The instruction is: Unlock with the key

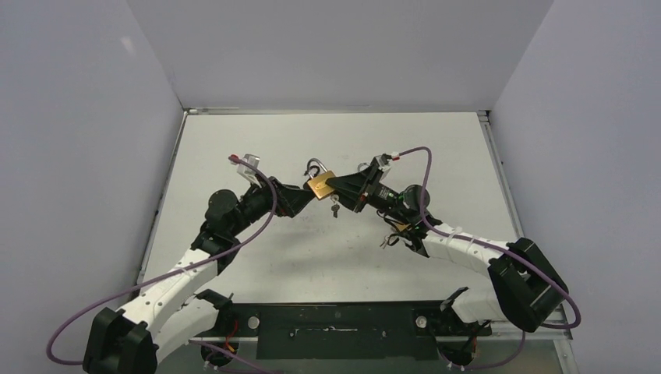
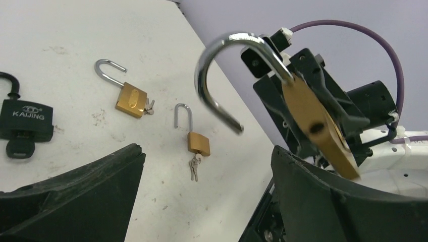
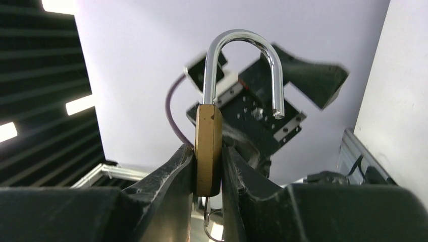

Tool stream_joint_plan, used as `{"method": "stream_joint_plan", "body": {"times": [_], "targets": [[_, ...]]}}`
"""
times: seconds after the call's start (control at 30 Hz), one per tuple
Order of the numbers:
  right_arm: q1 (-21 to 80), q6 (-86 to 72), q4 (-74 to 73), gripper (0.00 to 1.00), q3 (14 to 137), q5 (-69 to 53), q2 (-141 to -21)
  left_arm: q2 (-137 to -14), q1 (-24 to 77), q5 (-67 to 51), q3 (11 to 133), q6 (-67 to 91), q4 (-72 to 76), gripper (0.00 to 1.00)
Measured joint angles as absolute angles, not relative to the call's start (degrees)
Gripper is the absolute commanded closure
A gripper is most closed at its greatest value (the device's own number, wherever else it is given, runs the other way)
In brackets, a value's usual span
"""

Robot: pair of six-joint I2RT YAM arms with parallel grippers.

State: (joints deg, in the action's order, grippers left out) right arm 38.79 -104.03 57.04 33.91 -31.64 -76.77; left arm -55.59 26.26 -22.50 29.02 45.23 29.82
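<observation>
A brass padlock (image 1: pixel 320 185) with its steel shackle (image 1: pixel 314 166) swung open is held in the air above the table's middle. My right gripper (image 1: pixel 337 186) is shut on the brass body (image 3: pixel 208 146), its fingers pressed on both flat faces, the shackle (image 3: pixel 242 55) pointing up. A key ring with keys (image 1: pixel 335 209) hangs under the body and also shows in the right wrist view (image 3: pixel 207 219). My left gripper (image 1: pixel 300 195) is open just left of the padlock. In the left wrist view (image 2: pixel 206 151) its jaws stand wide apart and empty, with the padlock (image 2: pixel 315 128) above its right finger.
On the white table (image 2: pixel 75 40) below lie a black padlock (image 2: pixel 25 120), a brass padlock (image 2: pixel 131 100) and a smaller brass padlock (image 2: pixel 198 142) with keys (image 2: pixel 194 167), all with open shackles. White walls enclose the table (image 1: pixel 327 257).
</observation>
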Motion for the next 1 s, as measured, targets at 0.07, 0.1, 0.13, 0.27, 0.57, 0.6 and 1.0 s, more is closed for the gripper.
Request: {"method": "stream_joint_plan", "body": {"times": [0.07, 0.1, 0.13, 0.27, 0.57, 0.6, 1.0], "targets": [[36.64, -104.44, 57.23, 1.0, 32.99, -30.13, -76.23, -52.45, 26.28, -21.67, 28.18, 43.97, 25.93, 0.05], [35.53, -104.42, 57.01, 1.0, 32.4, -29.63, -75.64, -50.92, 26.28, -21.23, 27.9, 43.44, 24.05, 0.05], [34.06, -104.22, 56.66, 1.0, 31.53, -29.1, -74.81, -49.32, 26.28, -20.86, 27.7, 42.96, 22.11, 0.04], [28.05, -98.65, 47.81, 1.0, 29.98, -28.82, -69.45, -43.51, 26.28, -19.16, 27.49, 41.8, 14.68, 0.04], [26.13, -71.2, 9.89, 1.0, 36.82, -21.54, -63.26, -37.95, 26.28, -14.87, 28.97, 40.8, -0.21, 0.04], [26.5, -70.11, 7.9, 1.0, 36.8, -20.71, -63.35, -38.02, 26.28, -14.66, 29.58, 40.62, -1.69, 0.04], [36.88, -66.96, 4.32, 1.0, 30.0, -11.88, -70.37, -39.68, 26.28, -13.93, 32.95, 39.68, -8.05, 0.04]]}}
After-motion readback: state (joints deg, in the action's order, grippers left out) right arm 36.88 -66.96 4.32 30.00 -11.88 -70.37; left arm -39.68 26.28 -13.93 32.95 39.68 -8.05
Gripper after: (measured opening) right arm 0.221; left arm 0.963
